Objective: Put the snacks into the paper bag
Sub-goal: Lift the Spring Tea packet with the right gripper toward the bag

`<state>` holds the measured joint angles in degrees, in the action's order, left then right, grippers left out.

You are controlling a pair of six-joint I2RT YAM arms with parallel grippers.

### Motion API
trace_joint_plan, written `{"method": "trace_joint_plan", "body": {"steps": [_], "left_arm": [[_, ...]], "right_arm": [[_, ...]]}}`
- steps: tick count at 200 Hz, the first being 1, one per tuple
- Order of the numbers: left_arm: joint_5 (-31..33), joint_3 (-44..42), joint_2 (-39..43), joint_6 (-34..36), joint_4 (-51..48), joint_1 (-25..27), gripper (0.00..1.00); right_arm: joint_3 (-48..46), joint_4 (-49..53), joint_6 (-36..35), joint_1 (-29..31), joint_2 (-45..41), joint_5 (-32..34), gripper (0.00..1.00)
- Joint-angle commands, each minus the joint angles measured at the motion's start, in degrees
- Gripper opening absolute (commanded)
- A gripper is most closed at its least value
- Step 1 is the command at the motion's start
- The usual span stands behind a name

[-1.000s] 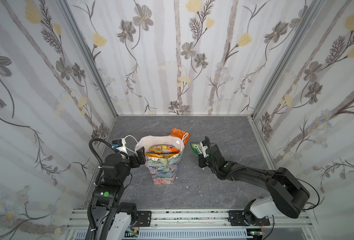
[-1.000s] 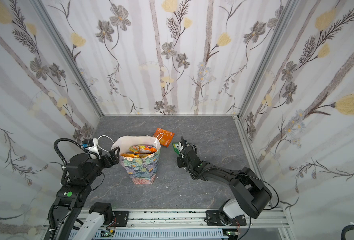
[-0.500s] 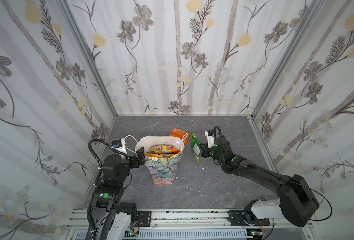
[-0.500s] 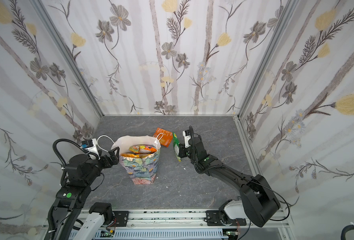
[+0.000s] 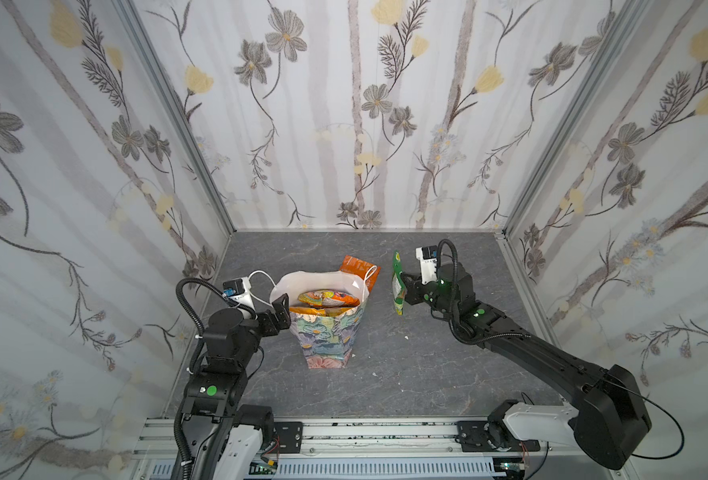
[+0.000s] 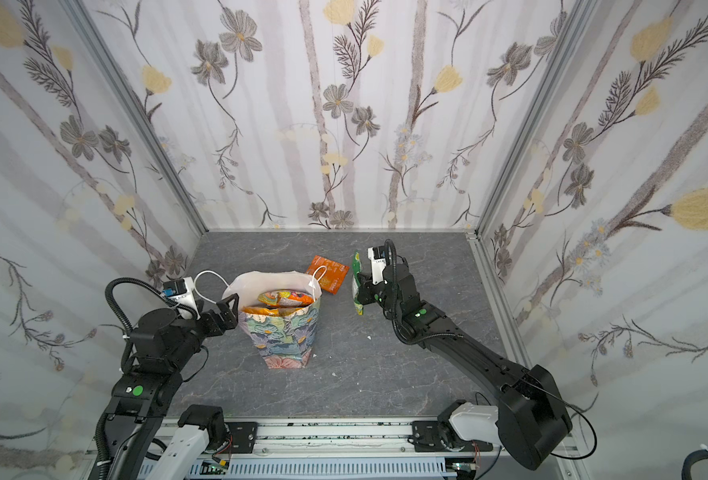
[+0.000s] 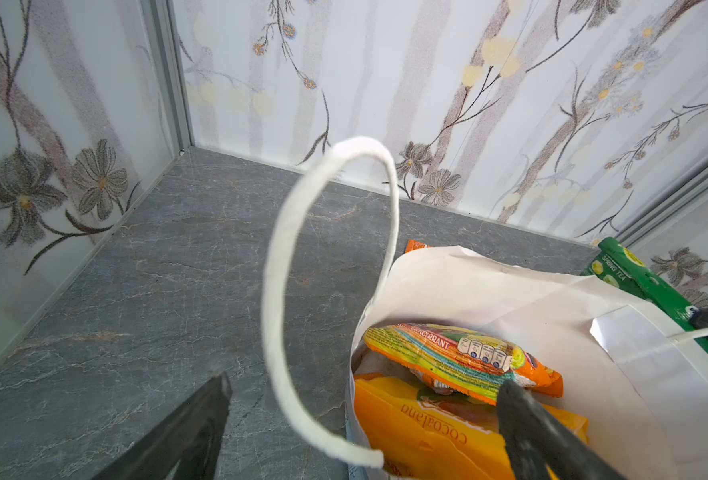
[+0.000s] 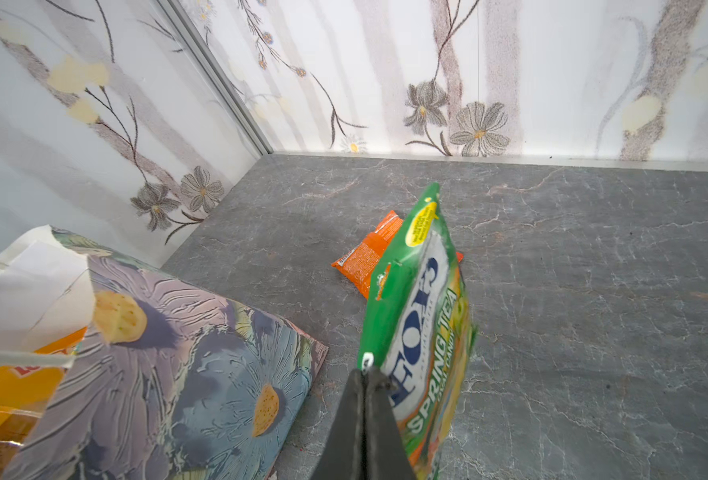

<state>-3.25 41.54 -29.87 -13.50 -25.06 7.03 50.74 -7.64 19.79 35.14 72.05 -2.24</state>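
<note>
The floral paper bag [image 5: 327, 332] [image 6: 285, 336] stands upright, open at the top. Inside lie a striped packet [image 7: 460, 357] and an orange-yellow packet [image 7: 427, 436]. My left gripper [image 5: 282, 313] [image 7: 364, 384] is open and straddles the bag's left rim, one finger inside and one outside. To the right of the bag, my right gripper [image 5: 405, 279] [image 8: 364, 374] is shut on the edge of a green packet [image 5: 398, 291] [image 8: 422, 311]. That packet hangs upright above the table. An orange packet [image 5: 358, 268] [image 8: 368, 257] lies flat behind the bag.
The bag's white cord handle [image 7: 285, 291] loops out over my left gripper, toward the left wall. Papered walls close in the grey table [image 5: 427, 365] on three sides. The rail with both arm bases runs along the front edge.
My right gripper has risen off the table with the green packet, which now hangs upright beside the bag. The left arm and the bag have not moved.
</note>
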Motion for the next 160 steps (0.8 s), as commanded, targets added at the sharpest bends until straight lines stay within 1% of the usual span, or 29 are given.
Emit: {"method": "trace_joint_plan", "body": {"steps": [1,61,107,160], "left_arm": [[-0.2,-0.2,0.1,0.2,1.6,-0.1,1.00],[-0.1,-0.1,0.2,0.2,1.6,0.0,1.00],[0.1,-0.1,0.1,0.2,1.6,0.0,1.00],[0.0,-0.1,0.0,0.2,1.6,-0.1,1.00]], "right_arm": [[0.8,-0.5,-1.0,0.0,-1.2,-0.6,0.00],[2.9,2.5,-2.2,-0.1,-3.8,-0.7,0.00],[7.7,7.2,-4.5,0.0,-4.8,-0.5,0.00],[9.8,8.7,-4.9,-0.1,-5.9,-0.6,0.00]]}}
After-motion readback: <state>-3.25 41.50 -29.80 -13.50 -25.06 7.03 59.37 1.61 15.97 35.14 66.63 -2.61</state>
